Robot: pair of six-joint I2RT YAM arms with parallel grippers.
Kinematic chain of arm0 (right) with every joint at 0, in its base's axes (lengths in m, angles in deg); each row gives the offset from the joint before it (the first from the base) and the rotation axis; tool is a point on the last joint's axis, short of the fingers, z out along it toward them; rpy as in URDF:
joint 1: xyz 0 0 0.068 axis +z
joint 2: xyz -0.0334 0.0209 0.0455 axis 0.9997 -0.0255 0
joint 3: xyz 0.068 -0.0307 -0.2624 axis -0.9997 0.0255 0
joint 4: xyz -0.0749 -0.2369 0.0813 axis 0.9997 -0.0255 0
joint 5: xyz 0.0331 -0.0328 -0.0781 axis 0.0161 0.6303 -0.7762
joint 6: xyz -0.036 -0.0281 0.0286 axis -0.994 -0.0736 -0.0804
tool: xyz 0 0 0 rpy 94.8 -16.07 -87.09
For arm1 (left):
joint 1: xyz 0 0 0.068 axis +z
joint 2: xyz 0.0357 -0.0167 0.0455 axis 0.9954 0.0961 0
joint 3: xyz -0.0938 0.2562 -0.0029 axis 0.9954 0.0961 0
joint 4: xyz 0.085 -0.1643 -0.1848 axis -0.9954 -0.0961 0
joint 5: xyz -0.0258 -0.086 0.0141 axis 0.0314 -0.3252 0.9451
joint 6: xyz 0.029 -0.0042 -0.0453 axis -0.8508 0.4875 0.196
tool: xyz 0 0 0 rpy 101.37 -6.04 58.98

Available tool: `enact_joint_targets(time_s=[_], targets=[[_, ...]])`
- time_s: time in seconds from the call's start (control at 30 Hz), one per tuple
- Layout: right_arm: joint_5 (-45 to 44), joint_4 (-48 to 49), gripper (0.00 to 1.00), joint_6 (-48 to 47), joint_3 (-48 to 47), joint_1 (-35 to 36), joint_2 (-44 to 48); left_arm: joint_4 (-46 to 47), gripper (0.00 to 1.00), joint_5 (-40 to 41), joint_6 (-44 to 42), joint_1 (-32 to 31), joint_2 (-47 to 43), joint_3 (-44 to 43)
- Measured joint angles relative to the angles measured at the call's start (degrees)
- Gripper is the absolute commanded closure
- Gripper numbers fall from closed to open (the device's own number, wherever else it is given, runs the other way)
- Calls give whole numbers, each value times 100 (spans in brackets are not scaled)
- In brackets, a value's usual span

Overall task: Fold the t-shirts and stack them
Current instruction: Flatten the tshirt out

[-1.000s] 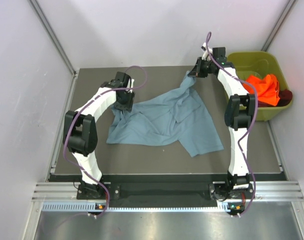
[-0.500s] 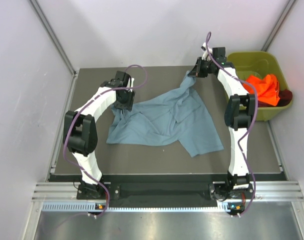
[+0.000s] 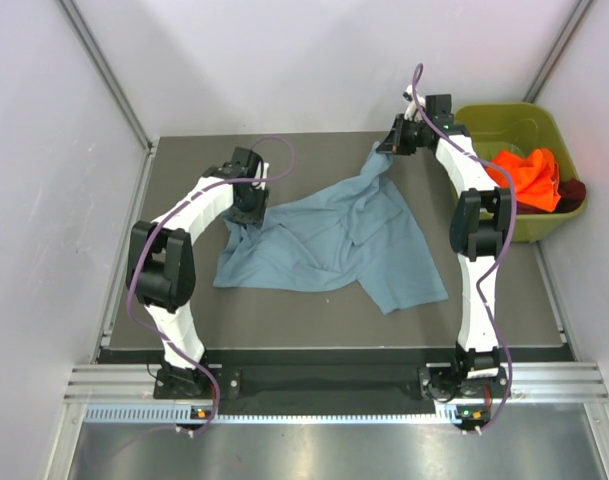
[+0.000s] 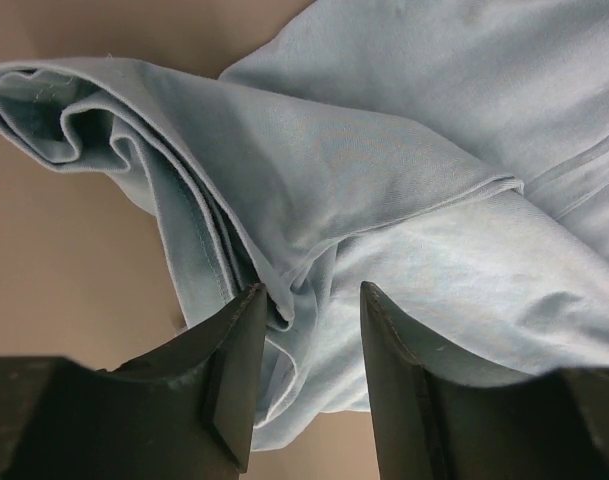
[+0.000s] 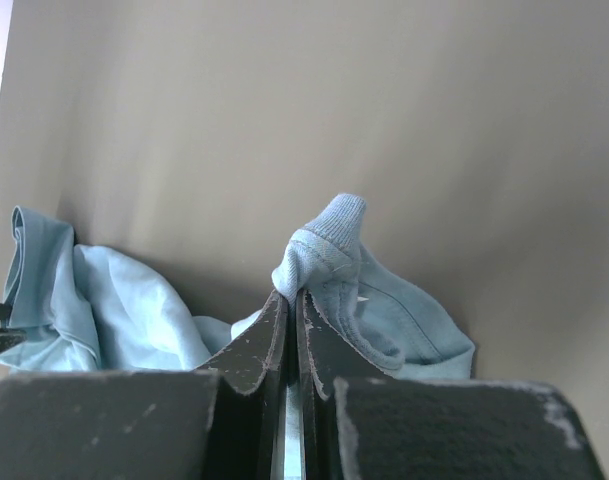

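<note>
The blue-grey t-shirt lies spread and rumpled across the middle of the mat. My right gripper is shut on its collar edge at the far right and holds that part lifted. My left gripper is open, its fingers standing either side of a bunched fold at the shirt's far left corner. The orange t-shirt is crumpled in the olive-green bin, with the maroon t-shirt showing beside it.
The bin stands on the mat's far right corner, close behind my right arm. Grey walls close in on the left, back and right. A metal rail runs along the near edge by the arm bases.
</note>
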Motion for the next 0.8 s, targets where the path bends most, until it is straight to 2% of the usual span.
enact_joint_targets(time_s=[0.33, 0.47, 0.5, 0.53, 0.57, 0.8], targets=[[-4, 0, 100, -2, 0, 0, 0, 0, 56, 17, -2, 0, 33, 0], [-7, 2, 100, -2, 0, 0, 0, 2, 73, 129, 13, 0, 125, 37], [-4, 0, 100, -2, 0, 2, 0, 4, 80, 162, 24, 0, 140, 59], [-7, 0, 100, -2, 0, 2, 0, 0, 93, 192, 33, 0, 160, 79], [-7, 0, 100, -2, 0, 2, 0, 4, 99, 221, 13, 0, 173, 101], [-42, 0, 100, -4, -2, -4, 0, 13, 100, 498, 11, 0, 173, 125]])
